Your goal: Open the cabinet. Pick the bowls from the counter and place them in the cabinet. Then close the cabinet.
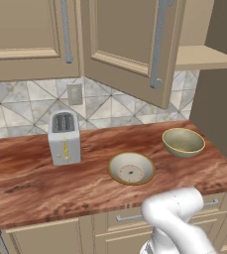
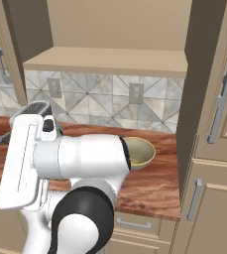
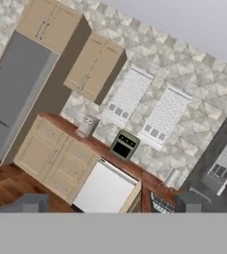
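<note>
Two olive-tan bowls (image 1: 183,142) — one deep, one shallow, cream inside

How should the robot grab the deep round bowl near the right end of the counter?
Probably by the rim of the deep olive-tan bowl, coming straight down from above. It sits upright with its mouth open, so one gripper finger can slip inside and one outside the thin wall.

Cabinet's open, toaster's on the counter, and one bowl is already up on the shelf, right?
Not quite. The cabinet is open and the toaster is on the counter, but both bowls sit on the counter in the left base view; nothing sits on the shelf.
</note>
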{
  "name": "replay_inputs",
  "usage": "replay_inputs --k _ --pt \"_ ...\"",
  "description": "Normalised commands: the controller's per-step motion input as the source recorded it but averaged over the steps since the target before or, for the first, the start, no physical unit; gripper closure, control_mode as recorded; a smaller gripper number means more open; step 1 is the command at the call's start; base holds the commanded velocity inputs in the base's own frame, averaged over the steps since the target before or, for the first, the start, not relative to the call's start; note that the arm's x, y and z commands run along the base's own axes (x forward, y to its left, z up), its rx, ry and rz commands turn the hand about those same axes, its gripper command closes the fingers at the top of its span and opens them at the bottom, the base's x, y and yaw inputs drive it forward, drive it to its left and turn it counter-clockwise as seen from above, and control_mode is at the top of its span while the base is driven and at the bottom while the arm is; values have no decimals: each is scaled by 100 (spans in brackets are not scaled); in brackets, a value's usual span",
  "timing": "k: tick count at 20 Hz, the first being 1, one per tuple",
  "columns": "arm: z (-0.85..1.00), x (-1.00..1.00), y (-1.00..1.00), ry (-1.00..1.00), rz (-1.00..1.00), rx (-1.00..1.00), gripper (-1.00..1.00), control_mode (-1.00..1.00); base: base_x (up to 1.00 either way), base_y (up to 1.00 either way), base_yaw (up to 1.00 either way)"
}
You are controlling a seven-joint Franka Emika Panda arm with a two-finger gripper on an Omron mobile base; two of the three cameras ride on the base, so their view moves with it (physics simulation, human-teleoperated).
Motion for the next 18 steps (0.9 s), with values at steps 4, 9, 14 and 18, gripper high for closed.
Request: replay_inputs --k 4,9,14,18 --pt "-31 13 4 11 -27 49 -100 -100 0 0 0" --pt "55 32 -9 26 -12 16 -100 -100 0 0 0" --pt "0 14 0 -13 -7 0 -100 -100 0 0 0" --pt "0 33 4 -13 0 0 -100 -100 0 0 0"
